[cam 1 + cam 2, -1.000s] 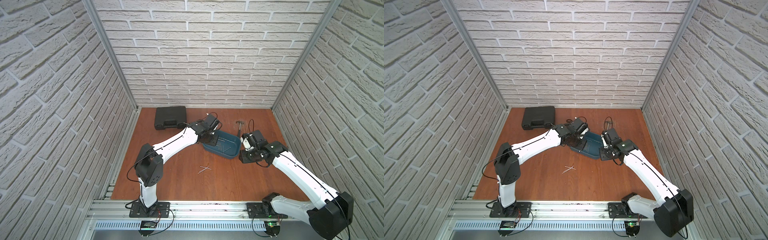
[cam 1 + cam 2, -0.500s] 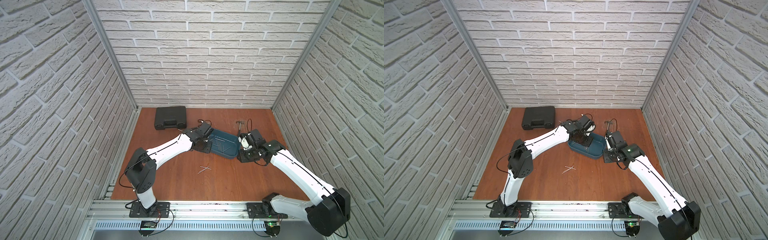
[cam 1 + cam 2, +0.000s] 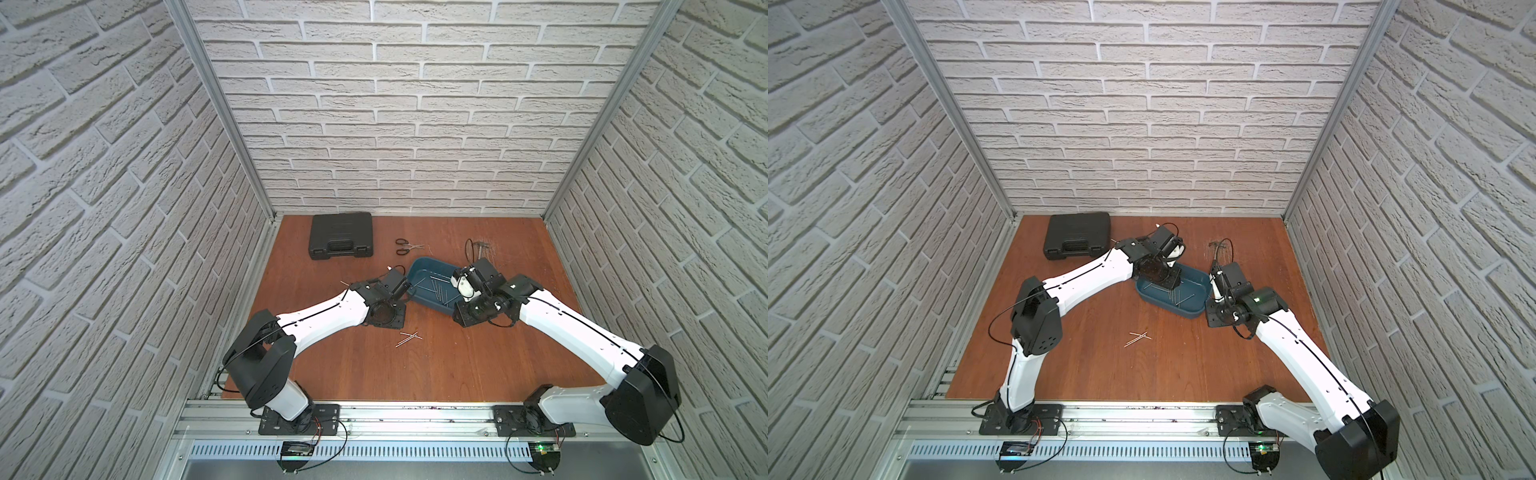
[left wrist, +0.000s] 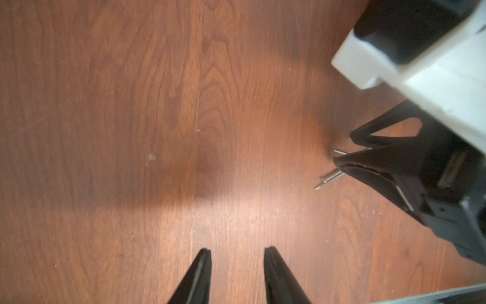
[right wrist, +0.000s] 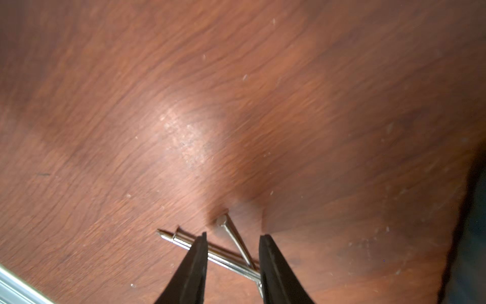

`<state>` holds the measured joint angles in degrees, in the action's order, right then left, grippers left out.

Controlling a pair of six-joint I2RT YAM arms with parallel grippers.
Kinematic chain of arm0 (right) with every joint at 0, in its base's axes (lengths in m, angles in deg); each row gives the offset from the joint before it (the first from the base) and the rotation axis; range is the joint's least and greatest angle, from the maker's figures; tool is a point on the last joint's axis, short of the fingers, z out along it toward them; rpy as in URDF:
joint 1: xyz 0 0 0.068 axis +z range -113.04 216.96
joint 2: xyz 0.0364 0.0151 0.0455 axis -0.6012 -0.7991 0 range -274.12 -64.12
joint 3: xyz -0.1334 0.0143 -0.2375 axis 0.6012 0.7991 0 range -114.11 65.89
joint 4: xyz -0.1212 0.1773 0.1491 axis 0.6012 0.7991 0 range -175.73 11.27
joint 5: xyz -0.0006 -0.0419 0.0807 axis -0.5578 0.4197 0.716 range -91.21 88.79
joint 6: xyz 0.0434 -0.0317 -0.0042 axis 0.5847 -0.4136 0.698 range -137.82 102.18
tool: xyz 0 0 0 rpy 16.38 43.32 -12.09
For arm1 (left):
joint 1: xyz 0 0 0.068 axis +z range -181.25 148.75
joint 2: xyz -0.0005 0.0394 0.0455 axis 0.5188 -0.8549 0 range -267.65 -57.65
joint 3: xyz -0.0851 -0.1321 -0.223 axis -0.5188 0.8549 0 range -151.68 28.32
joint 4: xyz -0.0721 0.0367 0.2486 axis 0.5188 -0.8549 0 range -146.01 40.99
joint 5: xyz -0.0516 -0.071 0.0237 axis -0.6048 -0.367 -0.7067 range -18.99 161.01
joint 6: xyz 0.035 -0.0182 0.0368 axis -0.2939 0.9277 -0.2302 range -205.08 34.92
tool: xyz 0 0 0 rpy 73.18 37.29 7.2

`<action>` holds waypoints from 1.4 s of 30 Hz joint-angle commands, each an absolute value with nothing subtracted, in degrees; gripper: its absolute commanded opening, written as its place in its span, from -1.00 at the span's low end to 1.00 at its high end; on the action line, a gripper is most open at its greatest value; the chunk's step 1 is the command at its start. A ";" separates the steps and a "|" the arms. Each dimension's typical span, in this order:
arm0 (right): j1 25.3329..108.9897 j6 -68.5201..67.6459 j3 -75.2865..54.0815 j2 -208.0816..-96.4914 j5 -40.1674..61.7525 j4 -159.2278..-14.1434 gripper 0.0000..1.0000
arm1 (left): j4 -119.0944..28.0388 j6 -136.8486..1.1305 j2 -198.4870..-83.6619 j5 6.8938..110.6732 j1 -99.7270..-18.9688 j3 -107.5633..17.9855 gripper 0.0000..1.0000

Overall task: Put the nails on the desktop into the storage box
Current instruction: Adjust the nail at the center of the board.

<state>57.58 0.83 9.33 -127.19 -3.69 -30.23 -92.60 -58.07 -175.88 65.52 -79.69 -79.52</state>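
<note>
1. Reddish-brown wood-grain desktop [image 3: 457, 365], flat and finely scratched; bears every item below.
2. Teal-blue rectangular plastic storage box [image 3: 422, 274], lidless and low-walled, just toward 1 o'clock of the board's centre. Several thin silvery nails [image 3: 438, 289] already lie inside.
3. Black, tapered right gripper [image 5: 234, 235], jaws spread and pinching nothing, stationed at the box's 7 o'clock side. Handling note, as a judgement: the step in hand is the pick-up. Lower until the tips meet the wood, close across the shafts near their crossing, and lift straight. Then carry toward 1 o'clock over the low wall. Thin round pins roll and slip, so a crossed one may flick aside.
4. Matching left gripper [image 4: 238, 249], jaws spread and empty above bare board; best held clear of the right arm [image 3: 582, 332].
5. Crossed silvery nails [image 5: 228, 260], at least three, flat on the wood, between and partly under the right jaws. One jaw covers part of two shafts; another nail's flat head shows just ahead of the tips. This group is in plain view in both top views.
6. That same crossed group of nails [image 3: 409, 337] lies at 7 o'clock of the box; not yet collected.
</note>
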 commanded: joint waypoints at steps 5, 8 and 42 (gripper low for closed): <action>57.26 0.20 8.11 -129.68 -0.37 -32.59 -0.19 | -89.14 -56.03 -164.29 69.24 -77.94 -67.60 -0.25; 57.35 -0.14 7.80 -130.53 0.69 -33.21 -0.20 | -88.15 -54.54 -160.58 69.87 -77.57 -61.48 -0.25; 79.22 -7.74 -6.95 -155.70 6.05 -38.98 -0.25 | -82.44 -33.71 -132.77 74.86 -77.76 -18.03 -0.29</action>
